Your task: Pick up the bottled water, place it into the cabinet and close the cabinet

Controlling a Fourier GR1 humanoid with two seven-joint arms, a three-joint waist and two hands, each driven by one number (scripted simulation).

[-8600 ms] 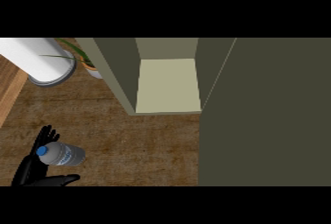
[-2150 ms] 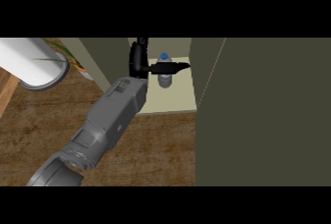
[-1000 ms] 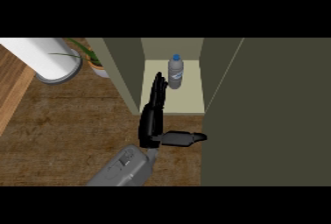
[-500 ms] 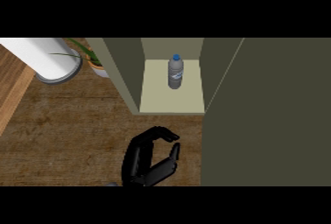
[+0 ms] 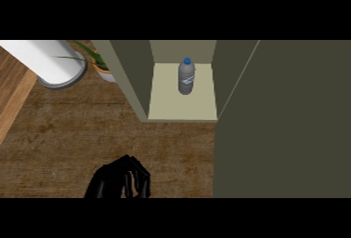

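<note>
The bottled water [image 5: 185, 76], clear with a blue cap, stands upright on the pale shelf [image 5: 179, 108] inside the open cabinet, towards its back. Nothing touches it. My left hand [image 5: 120, 179] shows black at the lower edge of the head view, over the wooden counter, well in front of and left of the cabinet's opening. Its fingers hang relaxed and hold nothing. The cabinet door [image 5: 284, 121] is a broad dark olive panel filling the right side, swung open. My right hand is out of sight.
A large white cylinder [image 5: 47, 60] lies at the top left, with a potted plant [image 5: 98, 64] beside the cabinet's left wall [image 5: 132, 76]. Brown counter [image 5: 75, 130] stretches between my hand and the cabinet.
My left hand let go of the bottle inside the cabinet and drew back across the counter to the lower edge. The bottle stays upright on the shelf.
</note>
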